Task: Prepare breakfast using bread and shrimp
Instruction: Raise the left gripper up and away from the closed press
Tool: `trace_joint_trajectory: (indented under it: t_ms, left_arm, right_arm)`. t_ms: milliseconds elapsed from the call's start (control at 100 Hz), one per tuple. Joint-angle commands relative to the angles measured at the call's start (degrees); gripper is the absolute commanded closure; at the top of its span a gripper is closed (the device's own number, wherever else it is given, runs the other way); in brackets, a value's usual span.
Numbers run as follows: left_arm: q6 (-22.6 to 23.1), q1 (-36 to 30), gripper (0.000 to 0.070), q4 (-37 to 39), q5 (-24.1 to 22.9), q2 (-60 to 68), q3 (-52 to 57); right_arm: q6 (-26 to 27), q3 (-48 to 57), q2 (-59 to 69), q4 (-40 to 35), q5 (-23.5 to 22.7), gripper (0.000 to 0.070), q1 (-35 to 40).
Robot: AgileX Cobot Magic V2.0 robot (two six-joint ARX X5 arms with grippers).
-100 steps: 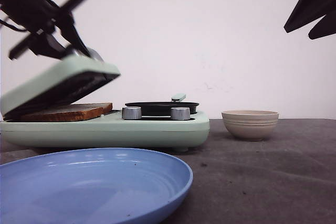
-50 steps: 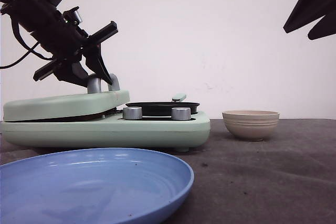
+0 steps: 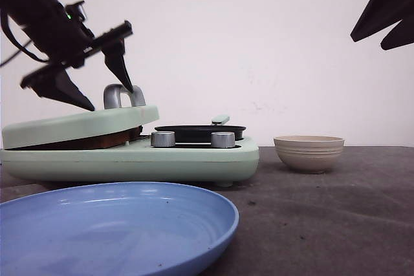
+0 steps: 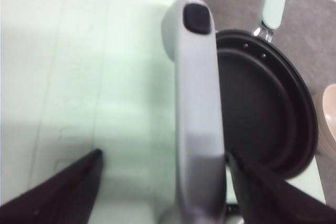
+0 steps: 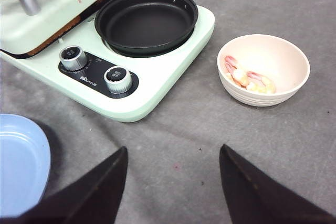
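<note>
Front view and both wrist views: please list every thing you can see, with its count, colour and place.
breakfast maker: one, mint green, table left, lid down
lid handle: one, silver, on the lid
bread: count unclear, brown edge under the lid
pan: one, black, empty, on the maker's right half
knobs: two, silver, maker front
bowl: one, beige, right of the maker
shrimp: several, pink, in the bowl
plate: one, blue, nearest the camera
table: one, grey
left claw: black, open, above the handle
right claw: black, open, raised

Mint-green grill, black pan, blue plate, beige bowl.
</note>
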Motion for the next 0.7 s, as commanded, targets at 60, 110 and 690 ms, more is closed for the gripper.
trace_joint_trajectory:
  t_ms: [60,110,690]
  left_arm:
    - [3.3,0.2,0.0266,1.0,-0.5,-5.0,0.8]
    - [3.8,0.4,0.0266,1.0,-0.5,-7.3,0.8]
    - [20.1,5.6,0.0271,-16.3,-5.0,-34.9,0.7]
  right_arm:
    - [0.6,0.6,0.3,0.4,0.0,0.0363,0.2]
    - [0.6,0.6,0.3,0.4,0.0,0.0363,0.2]
    - [6.6,1.0,0.7,1.7,2.0,0.0363,0.0]
